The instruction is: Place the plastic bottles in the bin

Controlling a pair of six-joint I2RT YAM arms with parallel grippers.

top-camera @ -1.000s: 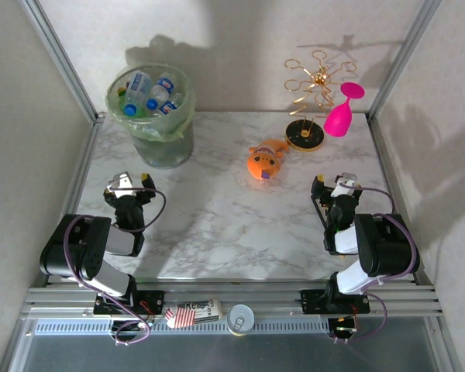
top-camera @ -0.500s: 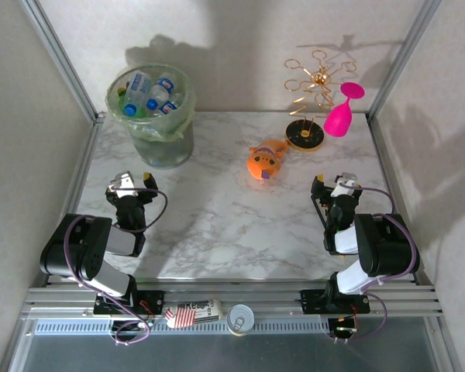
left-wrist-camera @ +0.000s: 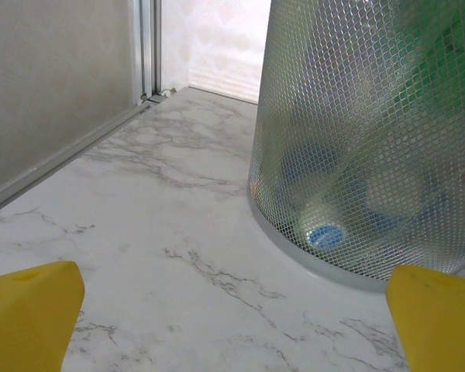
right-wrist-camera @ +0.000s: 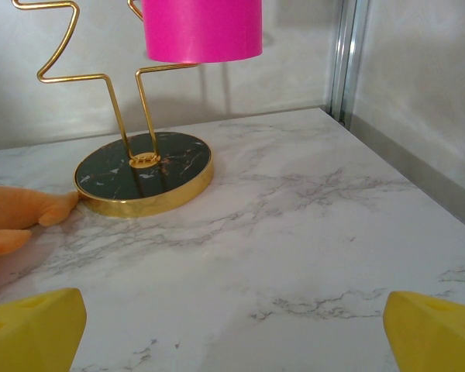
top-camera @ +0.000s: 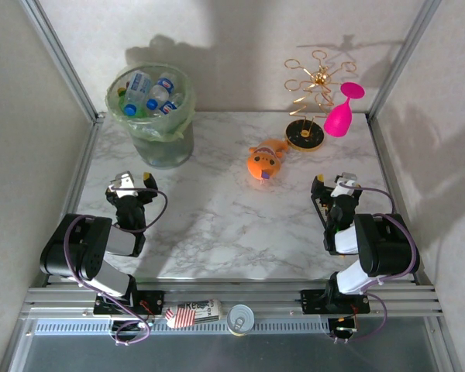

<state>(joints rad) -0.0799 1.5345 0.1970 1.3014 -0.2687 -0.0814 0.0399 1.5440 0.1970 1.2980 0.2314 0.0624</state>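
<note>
From above, bottles crowd the bin; my left wrist camera adds its mesh wall. The left tool and right tool stand apart, empty. Labels unreadable.

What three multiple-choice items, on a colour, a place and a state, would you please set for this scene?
1. What colour is the goblet by the wire stand? A blue; B pink; C green.
2. Where are the plastic bottles? A on the wire stand; B in the goblet; C in the bin.
3. How are the left gripper and right gripper? A open; B shut on a bottle; C shut, empty.
Answers: 1 B, its cup is bright pink; 2 C, blue caps show inside the rim; 3 A, both wrist views show jaws wide apart, nothing between.
</note>
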